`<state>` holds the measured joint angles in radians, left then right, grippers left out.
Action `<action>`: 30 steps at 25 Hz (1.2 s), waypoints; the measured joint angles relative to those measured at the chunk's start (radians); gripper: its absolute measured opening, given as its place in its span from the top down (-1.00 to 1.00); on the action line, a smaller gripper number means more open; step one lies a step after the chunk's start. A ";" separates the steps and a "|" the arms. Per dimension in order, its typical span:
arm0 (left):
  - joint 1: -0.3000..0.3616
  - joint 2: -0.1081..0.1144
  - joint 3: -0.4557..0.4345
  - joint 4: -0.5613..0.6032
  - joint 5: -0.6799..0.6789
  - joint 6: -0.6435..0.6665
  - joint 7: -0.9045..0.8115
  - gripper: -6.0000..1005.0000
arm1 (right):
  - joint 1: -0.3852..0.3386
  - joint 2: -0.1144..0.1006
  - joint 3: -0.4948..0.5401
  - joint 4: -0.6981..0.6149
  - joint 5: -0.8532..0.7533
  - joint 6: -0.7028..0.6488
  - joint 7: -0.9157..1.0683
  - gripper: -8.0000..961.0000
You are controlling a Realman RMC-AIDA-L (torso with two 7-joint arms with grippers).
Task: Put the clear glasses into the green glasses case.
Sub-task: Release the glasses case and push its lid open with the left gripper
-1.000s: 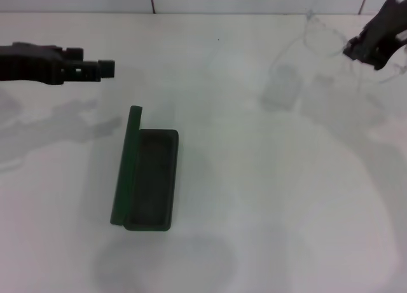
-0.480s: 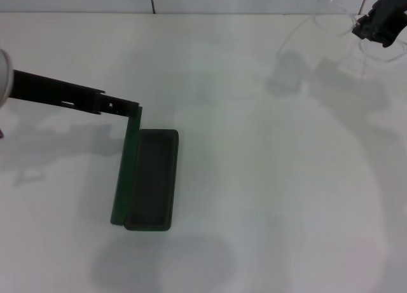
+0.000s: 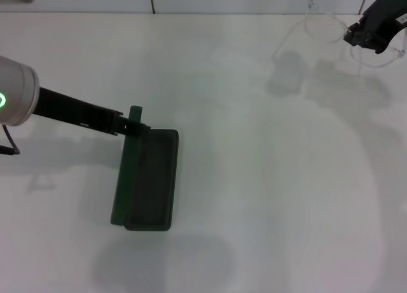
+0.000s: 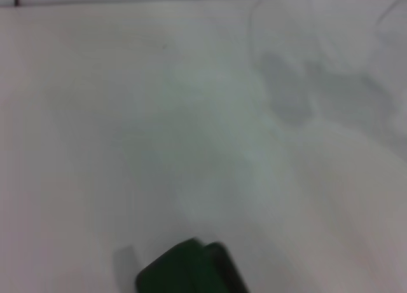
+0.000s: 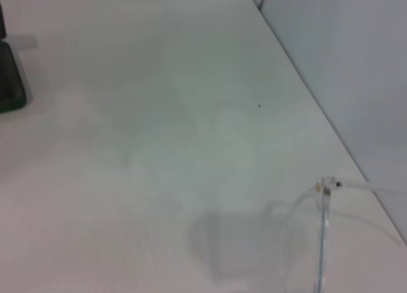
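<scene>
Green and hard-shelled, the green glasses case (image 3: pixel 147 178) lies open and empty at seven o'clock on the white worktop (image 3: pixel 267 197), left gripper (image 3: pixel 135 126) at its raised lid, jaws unreadable, while the right gripper (image 3: pixel 367 34) at one o'clock pinches the clear glasses (image 3: pixel 331 32), not yet delivered.
</scene>
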<state>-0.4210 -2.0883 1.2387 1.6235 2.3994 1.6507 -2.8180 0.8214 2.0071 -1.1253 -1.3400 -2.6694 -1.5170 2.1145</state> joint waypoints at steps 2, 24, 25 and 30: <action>-0.001 -0.001 0.013 -0.005 0.031 0.000 -0.007 -0.37 | 0.000 0.001 0.000 0.000 0.007 0.000 -0.005 0.85; -0.033 -0.002 0.068 -0.154 0.079 -0.048 -0.014 -0.31 | -0.025 0.005 0.001 -0.009 0.052 -0.024 -0.021 0.85; -0.035 -0.002 0.068 -0.164 0.083 -0.053 -0.014 -0.30 | -0.026 0.005 0.002 -0.009 0.058 -0.024 -0.021 0.85; -0.040 0.000 0.067 -0.172 0.084 -0.060 0.002 -0.23 | -0.036 0.003 0.011 -0.013 0.067 -0.025 -0.029 0.85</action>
<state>-0.4608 -2.0886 1.3062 1.4518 2.4832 1.5904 -2.8156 0.7855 2.0098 -1.1148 -1.3535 -2.6022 -1.5417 2.0857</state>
